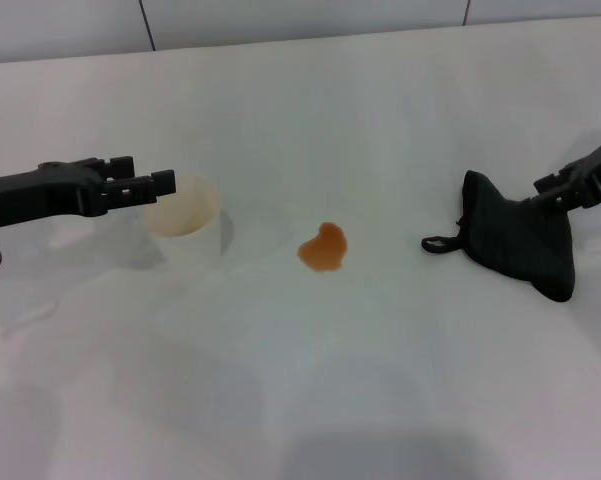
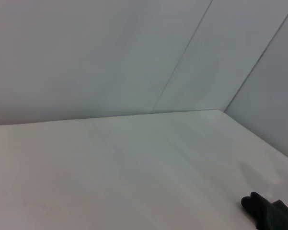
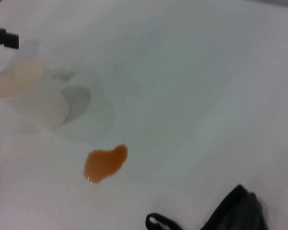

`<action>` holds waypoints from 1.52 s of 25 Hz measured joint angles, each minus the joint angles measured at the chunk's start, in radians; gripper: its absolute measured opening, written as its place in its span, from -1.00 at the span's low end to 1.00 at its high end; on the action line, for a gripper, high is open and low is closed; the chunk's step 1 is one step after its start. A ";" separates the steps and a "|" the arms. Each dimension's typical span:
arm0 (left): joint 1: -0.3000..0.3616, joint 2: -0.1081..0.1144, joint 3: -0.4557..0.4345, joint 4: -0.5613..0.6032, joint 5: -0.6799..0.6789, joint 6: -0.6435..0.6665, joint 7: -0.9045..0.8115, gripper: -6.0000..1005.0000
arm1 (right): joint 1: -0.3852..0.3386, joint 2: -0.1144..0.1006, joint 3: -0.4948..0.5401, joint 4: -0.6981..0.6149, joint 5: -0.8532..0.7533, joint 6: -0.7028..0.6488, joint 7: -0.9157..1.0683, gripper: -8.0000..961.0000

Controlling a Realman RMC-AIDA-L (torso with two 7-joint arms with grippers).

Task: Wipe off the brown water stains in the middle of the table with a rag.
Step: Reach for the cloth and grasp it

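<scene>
We see the brown water stains (image 1: pixel 323 247) mid-table (image 1: pixel 310 380), between a white cup (image 1: pixel 186 230) and a dark rag (image 1: pixel 515 240); our left gripper (image 1: pixel 158 184) hovers at the cup's rim; our right gripper (image 1: pixel 552 188) touches the rag's edge; the left gripper's jaws stand apart; whether the right gripper's jaws stand apart or together, we cannot tell.

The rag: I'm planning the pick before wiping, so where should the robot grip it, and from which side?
Probably the raised fold of the rag at its right end, from above with the right gripper poised there; the rest lies flat.
</scene>
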 joint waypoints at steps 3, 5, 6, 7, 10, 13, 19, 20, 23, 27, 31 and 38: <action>-0.001 0.000 0.000 0.000 0.000 0.000 -0.001 0.75 | 0.002 0.000 0.000 -0.026 -0.020 0.022 0.012 0.36; -0.001 0.000 0.000 -0.001 0.000 0.000 -0.001 0.75 | 0.001 0.000 0.000 -0.047 -0.024 0.044 0.015 0.35; -0.001 0.000 0.000 -0.001 0.000 0.000 -0.002 0.75 | 0.000 0.000 0.000 -0.057 -0.025 0.053 0.016 0.34; -0.001 0.000 0.000 -0.001 0.000 0.000 -0.002 0.75 | -0.002 0.000 0.000 -0.070 -0.025 0.061 0.017 0.34; -0.001 0.001 0.000 -0.002 0.000 0.000 -0.002 0.75 | -0.004 -0.001 0.000 -0.102 -0.025 0.087 0.017 0.34; -0.001 0.001 0.001 -0.002 0.004 0.001 -0.003 0.75 | -0.004 -0.001 0.000 -0.131 -0.027 0.120 0.018 0.34; -0.002 0.001 0.002 -0.002 0.013 0.000 -0.004 0.75 | -0.003 -0.003 0.000 -0.171 -0.029 0.177 0.018 0.34; -0.002 0.001 0.002 -0.002 0.013 0.000 -0.004 0.75 | -0.002 -0.003 0.000 -0.173 -0.029 0.184 0.018 0.34; -0.003 0.001 0.002 -0.002 0.013 0.000 -0.004 0.75 | 0.000 -0.003 0.000 -0.189 -0.028 0.209 0.018 0.34; -0.003 0.001 0.002 -0.002 0.013 0.000 -0.004 0.75 | -0.001 -0.005 0.000 -0.227 -0.033 0.254 0.019 0.34; -0.005 0.001 0.002 -0.002 0.013 0.001 -0.004 0.75 | -0.004 -0.005 0.000 -0.236 -0.035 0.279 0.014 0.34; -0.001 0.001 0.002 -0.002 0.016 0.002 -0.004 0.75 | -0.009 -0.003 0.000 -0.251 -0.049 0.307 0.013 0.33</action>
